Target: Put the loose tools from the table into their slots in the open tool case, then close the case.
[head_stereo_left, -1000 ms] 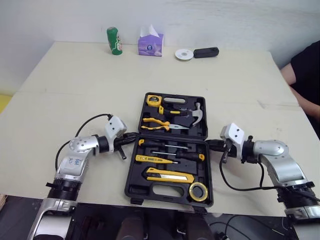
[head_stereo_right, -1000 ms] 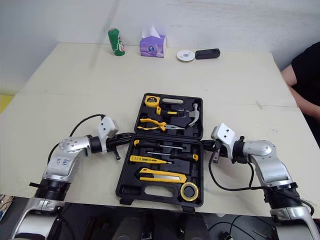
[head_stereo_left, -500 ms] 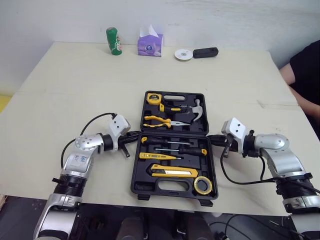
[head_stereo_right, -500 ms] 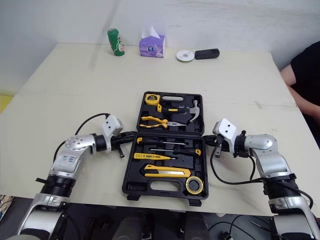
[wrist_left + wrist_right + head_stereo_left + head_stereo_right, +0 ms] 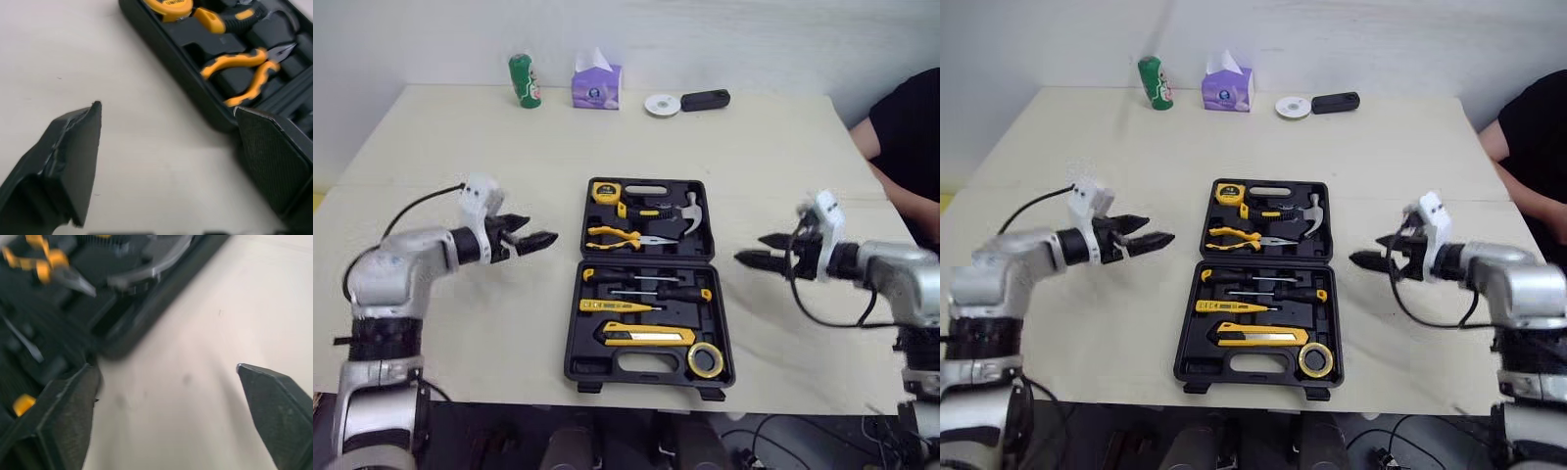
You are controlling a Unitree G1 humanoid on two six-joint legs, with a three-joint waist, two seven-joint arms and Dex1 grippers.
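While the tool case (image 5: 574,338) lies between them, left gripper (image 5: 539,231) and right gripper (image 5: 750,248) gape, empty.

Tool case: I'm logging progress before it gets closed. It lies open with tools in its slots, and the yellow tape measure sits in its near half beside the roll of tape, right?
No. The tape measure sits in the far half of the tool case, at its far-left corner, as the left eye view shows. The rest is right.

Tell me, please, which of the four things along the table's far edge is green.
The can at the row's left end; the tissue box is purple, the disc white, the oblong object black.
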